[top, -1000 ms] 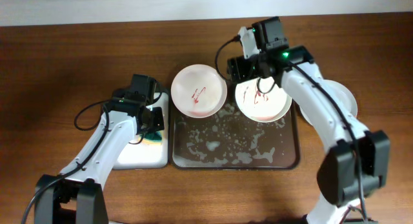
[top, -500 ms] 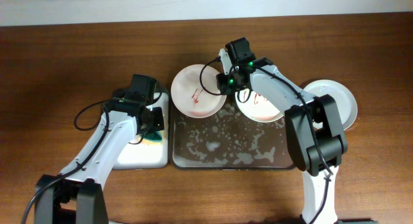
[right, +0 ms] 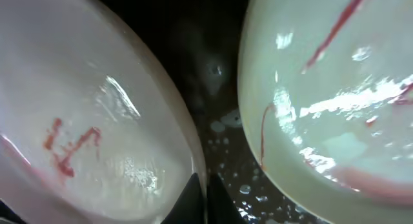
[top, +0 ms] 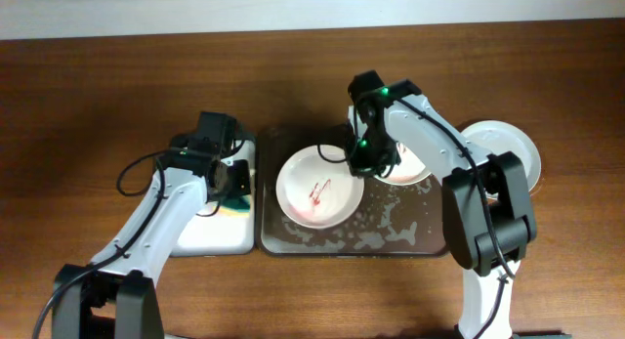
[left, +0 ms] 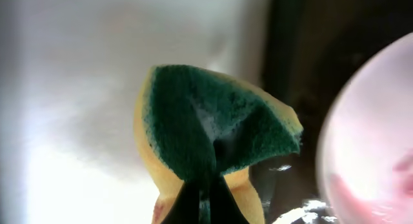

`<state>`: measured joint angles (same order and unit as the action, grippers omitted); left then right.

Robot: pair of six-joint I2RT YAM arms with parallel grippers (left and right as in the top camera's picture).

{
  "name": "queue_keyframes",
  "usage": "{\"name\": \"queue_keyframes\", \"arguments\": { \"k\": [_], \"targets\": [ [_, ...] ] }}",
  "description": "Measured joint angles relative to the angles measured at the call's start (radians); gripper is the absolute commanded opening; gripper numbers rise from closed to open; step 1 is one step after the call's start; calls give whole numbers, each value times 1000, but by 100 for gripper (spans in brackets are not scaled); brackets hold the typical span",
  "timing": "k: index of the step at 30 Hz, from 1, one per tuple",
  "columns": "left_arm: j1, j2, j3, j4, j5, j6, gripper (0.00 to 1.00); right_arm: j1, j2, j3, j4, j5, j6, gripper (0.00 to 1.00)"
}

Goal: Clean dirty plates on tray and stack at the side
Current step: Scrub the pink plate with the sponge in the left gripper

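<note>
Clamped on the rim of a smeared plate [top: 318, 188], the right gripper [top: 363, 165] has dragged it from the far-left corner of the tray [top: 400, 243] to mid-tray. Another plate [top: 402, 171] lies far-right there, and a third plate [top: 513, 148] sits off the right edge. Left of the tray, the left gripper [left: 205, 188] pinches a sponge [left: 213, 121].

Glossy smooth plates [top: 317, 188], a sponge [left: 213, 121] of rough green scourer on yellow foam, wet tray [top: 391, 236], matt wood-grain table [top: 98, 85]

Overhead is evenly lit and sharp, with soft shadows on the table [top: 98, 105]. Both wrist views are close and blurred. White glare streaks the wet plates [right: 335, 101], and the left view washes out pale.
</note>
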<state>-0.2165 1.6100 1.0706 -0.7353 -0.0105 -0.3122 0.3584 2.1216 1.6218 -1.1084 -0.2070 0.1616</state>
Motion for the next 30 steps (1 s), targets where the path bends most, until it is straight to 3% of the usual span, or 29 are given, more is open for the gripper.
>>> {"name": "queue_keyframes", "arguments": {
  "k": [6,16,22,30],
  "targets": [
    [-126,0,0,102,163,0,0,3,-10,-121,93,-5,24,4],
    [-322,119,0,304,168,-183,0,3,-17,-132,103,-7,27,4],
    [-382,207,0,440,168,-209,0,3,-17,-134,103,-11,31,4],
    [-394,245,32,339,77,-213,0,5,-17,-136,106,-29,35,4]
  ]
}}
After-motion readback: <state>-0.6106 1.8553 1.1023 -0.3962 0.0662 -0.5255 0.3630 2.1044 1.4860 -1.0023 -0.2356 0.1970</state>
